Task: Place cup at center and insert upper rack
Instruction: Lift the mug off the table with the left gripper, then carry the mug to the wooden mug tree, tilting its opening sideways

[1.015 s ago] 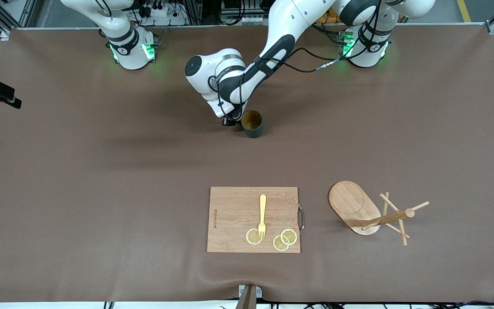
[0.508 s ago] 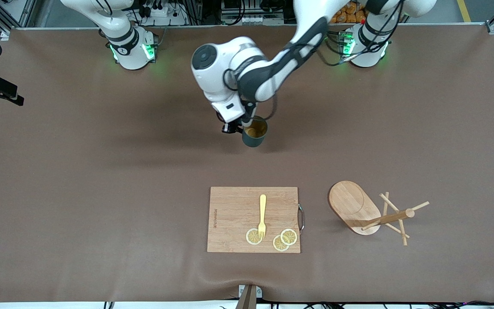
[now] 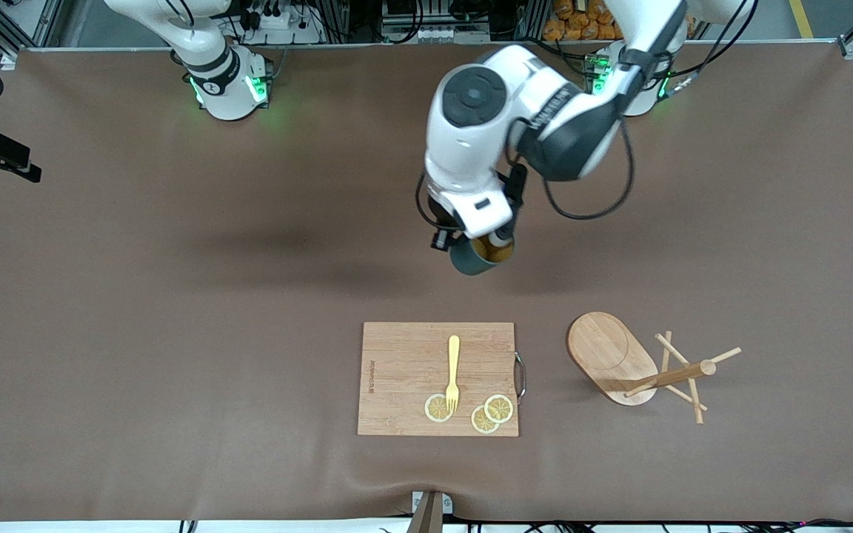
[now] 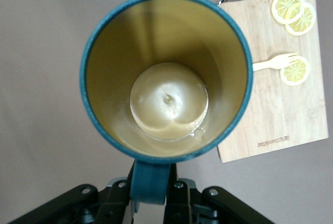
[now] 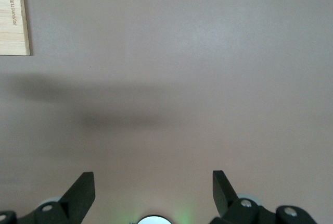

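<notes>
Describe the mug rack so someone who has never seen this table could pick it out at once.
Start at the cutting board near the front camera. Beside it, toward the left arm's end of the table, stands the mug rack. It is upright on its base: a flat oval wooden base with one post and thin crossing pegs, unlike the rectangular board carrying a fork and lemon slices.

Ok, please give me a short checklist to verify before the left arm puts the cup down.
1. Left tool grips cup by its handle: ok.
2. Cup is upright, mouth up: ok.
3. Cup is empty: ok.
4. Bare table under the cup, board nearer the camera: ok.
5. Rack standing: ok, it stands on its base.
6. Right tool open, waiting apart: ok.
</notes>
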